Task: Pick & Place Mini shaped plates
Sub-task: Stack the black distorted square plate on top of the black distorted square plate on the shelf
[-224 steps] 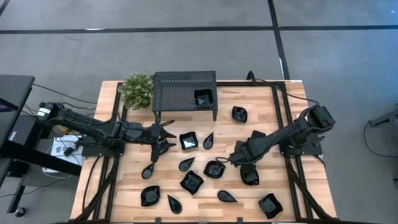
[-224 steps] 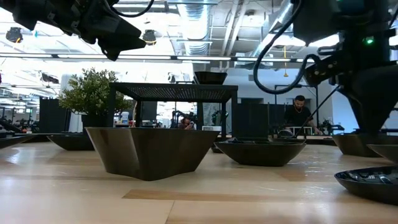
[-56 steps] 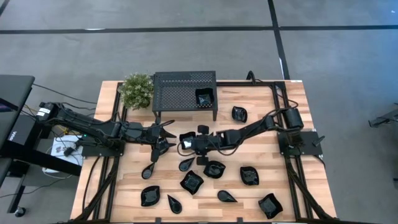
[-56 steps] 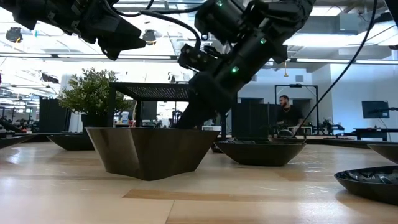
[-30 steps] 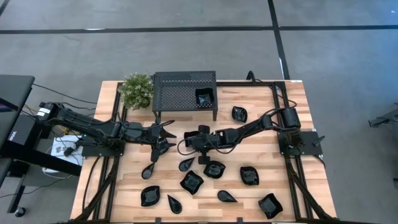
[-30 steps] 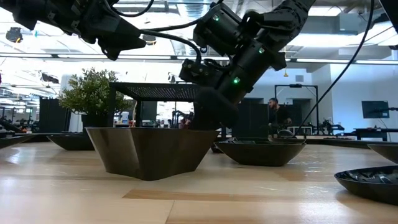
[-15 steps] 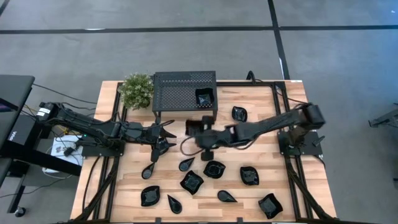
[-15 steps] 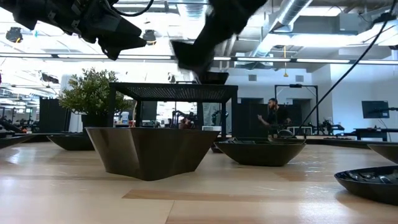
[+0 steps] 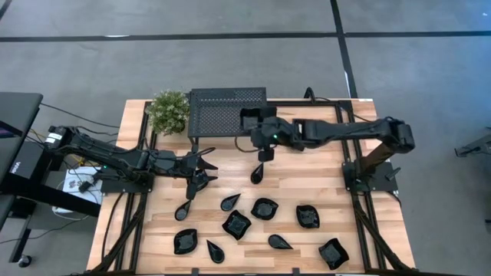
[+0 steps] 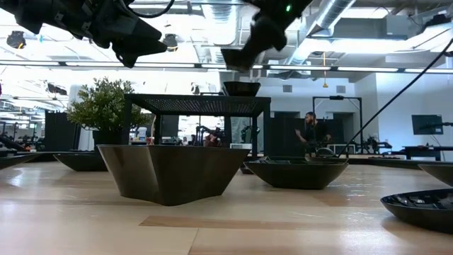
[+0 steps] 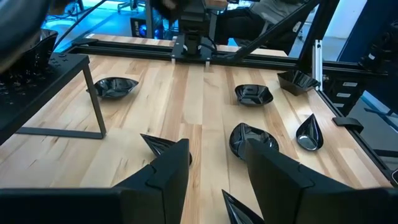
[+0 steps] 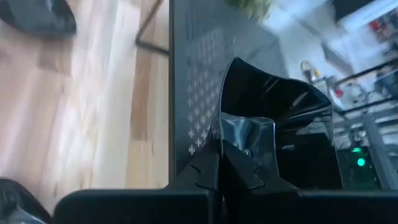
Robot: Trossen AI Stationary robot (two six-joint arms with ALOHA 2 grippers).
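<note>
My right gripper (image 12: 222, 163) is shut on a squarish glossy black mini plate (image 12: 273, 112) and hangs above the right part of the black perforated rack (image 9: 219, 115). In the low view that plate (image 10: 238, 58) shows below the gripper, clear above another plate (image 10: 241, 88) that rests on the rack's top. Several more mini plates, squarish (image 9: 236, 224) and teardrop (image 9: 257, 173), lie on the wooden table. My left gripper (image 9: 203, 170) waits open at the table's left, above the wood. My right gripper pinches the squarish plate's rim (image 12: 247, 135) between its two fingers, at the side of the plate nearest the wrist. The fingers reach in from the table's right side, slanting down. The plate is lifted clear, tilted, over the rack's top.
A green potted plant (image 9: 169, 111) stands left of the rack at the far edge. Black frame rails (image 9: 345, 146) run along the table's sides. Bare wood (image 9: 222, 172) lies between the left gripper and the teardrop plate.
My right gripper has lifted a squarish plate off the middle of the table and carried it up and toward the far edge, ending above the rack's right part. The plate is now clear of the table. The left arm has kept still.
</note>
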